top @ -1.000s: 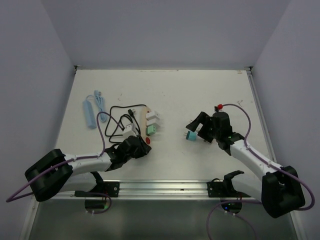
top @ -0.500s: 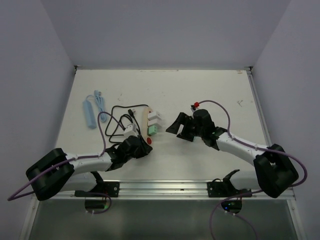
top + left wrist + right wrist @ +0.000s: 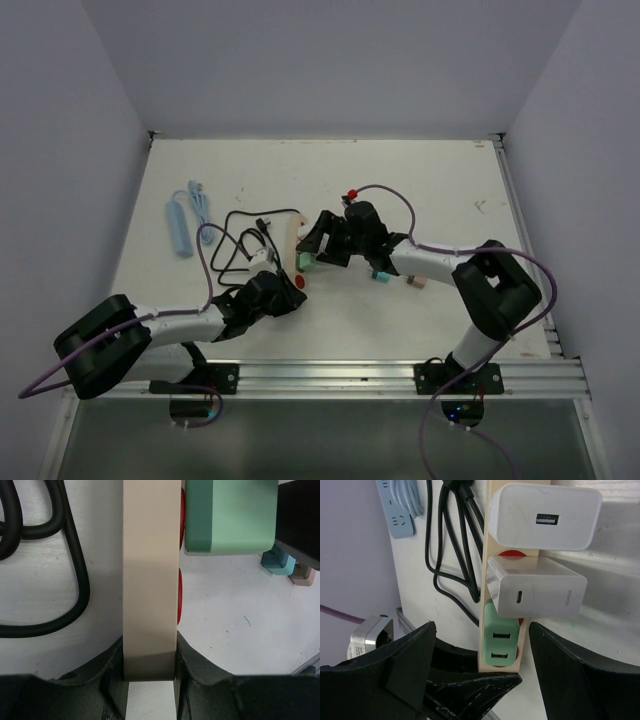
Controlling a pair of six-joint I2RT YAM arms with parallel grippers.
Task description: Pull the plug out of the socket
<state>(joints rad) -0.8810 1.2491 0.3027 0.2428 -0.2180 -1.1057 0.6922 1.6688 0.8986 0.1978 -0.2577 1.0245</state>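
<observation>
**At the socket strip point(image 3: 288, 240), a clamp on one end and open jaws at the plugs**

Between the fingers of the left pincer point(image 3: 150, 650), the near end of the beige strip sits clamped, lying on its side and running straight ahead from the jaws; its black cord point(image 3: 75, 580) loops off to that pincer's left, and the green plug point(image 3: 230, 517) juts out to its right, a little ahead. The right pincer point(image 3: 481, 625) hangs spread wide and empty, facing the strip's plug side; the green plug lies nearest, low between its fingers, with two white plugs point(image 3: 535, 587) ahead of it along the strip; all three are seated. Past the cord, to this pincer's far left, lies a light blue power strip point(image 3: 395, 515); behind it, beside its arm, a teal plug point(image 3: 381, 275) and a pinkish plug point(image 3: 415, 282) rest loose.

The green plug looks like a light, rigid block of smooth plastic, probably held only by the friction of its prongs; it should want a firm, straight pull rather than a twist. The best hold is likely across its two flat sides, close to the strip's face; the rounded shell could slip under a shallow pinch. The strip itself seems light enough to drag along; the left clamp has to anchor it.
</observation>
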